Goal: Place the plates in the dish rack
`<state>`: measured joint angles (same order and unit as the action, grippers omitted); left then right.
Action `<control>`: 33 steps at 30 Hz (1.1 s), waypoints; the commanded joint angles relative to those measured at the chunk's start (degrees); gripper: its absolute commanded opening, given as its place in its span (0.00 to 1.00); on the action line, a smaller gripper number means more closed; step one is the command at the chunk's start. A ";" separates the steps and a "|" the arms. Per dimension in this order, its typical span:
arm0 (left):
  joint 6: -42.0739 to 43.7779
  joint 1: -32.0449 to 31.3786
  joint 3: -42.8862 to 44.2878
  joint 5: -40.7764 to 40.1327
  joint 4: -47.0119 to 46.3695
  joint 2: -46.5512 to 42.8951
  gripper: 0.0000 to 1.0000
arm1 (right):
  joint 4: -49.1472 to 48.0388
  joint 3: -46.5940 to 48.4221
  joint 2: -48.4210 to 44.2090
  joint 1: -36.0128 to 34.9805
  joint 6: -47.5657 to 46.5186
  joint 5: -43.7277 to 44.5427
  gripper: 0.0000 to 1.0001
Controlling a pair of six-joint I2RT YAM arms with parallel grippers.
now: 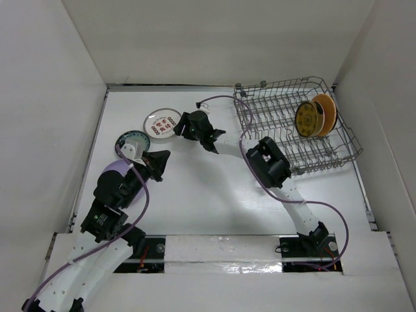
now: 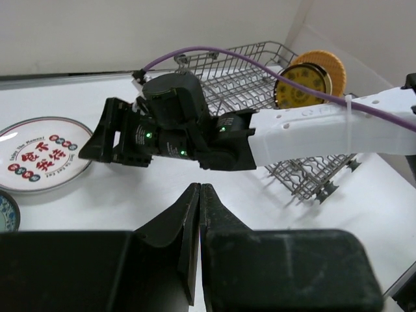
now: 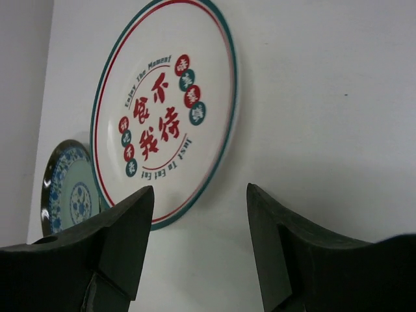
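From above, the dish rack (image 1: 296, 140) sits at the far right of the table (image 1: 214, 201). A dark yellow patterned plate (image 1: 307, 119) and an orange plate (image 1: 327, 114) stand on edge in it, side by side. A white plate with red marks (image 1: 162, 123) lies flat at the far left. A teal patterned plate (image 1: 133, 139) lies just nearer, and a lavender plate (image 1: 112, 171) lies partly under the left arm. The right gripper (image 1: 179, 128) reaches to the white plate's right rim. The left gripper (image 1: 164, 156) hangs beside the teal plate.

In the left wrist view, the left gripper's (image 2: 199, 190) jaws are pressed together with nothing between them. Beyond them the right gripper (image 2: 91, 144) points at the white plate with red marks (image 2: 42, 156), with the dish rack (image 2: 247, 78) behind.

In the right wrist view, the right gripper's (image 3: 200, 195) jaws stand apart and bare, just short of the white plate's (image 3: 166, 110) rim. The teal patterned plate (image 3: 68, 188) shows at the left
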<state>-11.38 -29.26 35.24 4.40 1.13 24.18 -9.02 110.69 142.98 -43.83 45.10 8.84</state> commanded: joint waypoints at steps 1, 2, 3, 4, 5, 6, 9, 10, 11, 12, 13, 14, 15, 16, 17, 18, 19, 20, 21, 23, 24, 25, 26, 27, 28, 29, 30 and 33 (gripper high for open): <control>0.74 -0.36 0.44 -1.41 -2.01 1.82 0.01 | -5.22 -1.61 -0.51 0.24 7.36 -1.02 0.64; 0.83 -0.36 0.61 -1.85 -1.74 2.00 0.01 | -5.31 -2.14 -0.42 0.24 7.80 -0.32 0.64; 1.09 -0.36 0.70 -2.46 -1.83 2.09 0.01 | -5.75 -2.93 -0.42 0.24 8.94 -0.14 0.64; 1.18 -0.36 0.70 -2.64 -1.92 2.09 0.01 | -7.66 -3.98 -0.42 0.24 9.47 -0.31 0.64; 1.18 0.25 0.53 -2.56 -2.26 2.18 0.01 | -7.77 -4.60 -0.16 0.24 10.17 -1.27 0.64; 1.18 1.38 0.35 -1.86 -2.53 2.27 0.01 | -7.86 -4.44 0.80 0.24 11.92 -2.07 0.63; 0.83 2.01 0.53 0.33 -2.88 3.67 0.01 | -9.96 -4.17 2.13 0.77 13.69 -4.62 0.62; 1.00 2.01 0.70 0.34 -2.80 4.63 0.02 | -9.88 -3.82 2.57 0.77 13.87 -4.80 0.61; 1.01 2.01 0.96 0.60 -2.71 4.99 0.02 | -9.53 -3.04 2.92 1.29 13.87 -5.32 0.57; 1.01 2.01 0.97 0.52 -2.71 5.34 0.02 | -9.01 -1.55 3.44 1.29 14.05 -5.59 0.55; 1.09 2.01 0.97 0.34 -2.79 5.78 0.02 | -9.00 -1.01 4.14 1.30 14.31 -5.85 0.53; 1.18 2.01 0.97 0.25 -2.71 5.79 0.02 | -9.18 -0.66 4.50 1.30 14.57 -6.20 0.47; 1.09 2.01 0.97 0.25 -2.71 5.96 0.02 | -9.26 -0.22 4.76 1.30 14.92 -6.29 0.43; 1.09 2.01 0.97 0.34 -2.71 5.79 0.02 | -9.44 0.22 5.03 1.30 15.01 -6.29 0.41; 1.18 2.01 0.97 0.34 -2.88 5.79 0.02 | -9.53 0.22 5.12 1.82 15.10 -6.03 0.37; 1.18 2.01 0.97 0.08 -2.97 5.70 0.02 | -9.70 0.22 5.03 1.82 15.28 -5.85 0.36; 1.18 2.01 0.88 -0.01 -3.06 5.87 0.02 | -10.05 -0.04 5.03 1.82 15.37 -5.85 0.33; 1.18 2.01 0.88 -0.10 -3.15 6.05 0.02 | -10.40 -0.30 4.94 1.82 15.54 -5.77 0.24; 1.27 2.01 0.97 0.25 -3.06 6.22 0.02 | -11.19 -0.91 4.68 1.82 15.89 -5.68 0.20; 1.36 2.01 1.05 0.87 -2.97 6.58 0.02 | -15.05 -4.95 3.37 1.30 15.81 -4.02 0.12; 1.27 2.01 1.14 1.22 -3.06 6.58 0.03 | -16.55 -6.62 1.71 1.30 15.81 -3.14 0.09; 1.36 2.01 1.14 1.13 -3.06 6.49 0.03 | -18.91 -8.20 0.91 1.30 15.89 -2.17 0.06; 1.36 2.01 1.06 0.96 -3.23 6.40 0.03 | -19.80 -10.65 0.12 0.69 15.89 -0.60 0.02; 1.36 2.01 1.05 1.04 -3.23 6.40 0.03 | -20.60 -11.46 -1.11 0.68 15.89 -0.14 0.00; 1.27 2.01 1.05 1.22 -3.15 6.31 0.03 | -22.08 -12.16 -1.73 0.68 15.81 0.30 0.00; 1.27 2.01 1.05 1.48 -3.06 6.23 0.03 | -22.97 -12.95 -2.52 0.07 15.72 1.52 0.00; 1.27 2.01 1.05 2.09 -3.06 5.96 0.03 | -24.02 -15.14 -3.40 -0.46 15.11 2.23 0.00; 1.18 2.01 0.79 1.66 -3.32 4.65 0.04 | -26.66 -17.96 -6.83 -1.51 13.62 5.30 0.00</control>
<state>-10.72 -27.53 35.24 5.19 1.04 30.06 -30.41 94.70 141.34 -43.55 61.76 8.93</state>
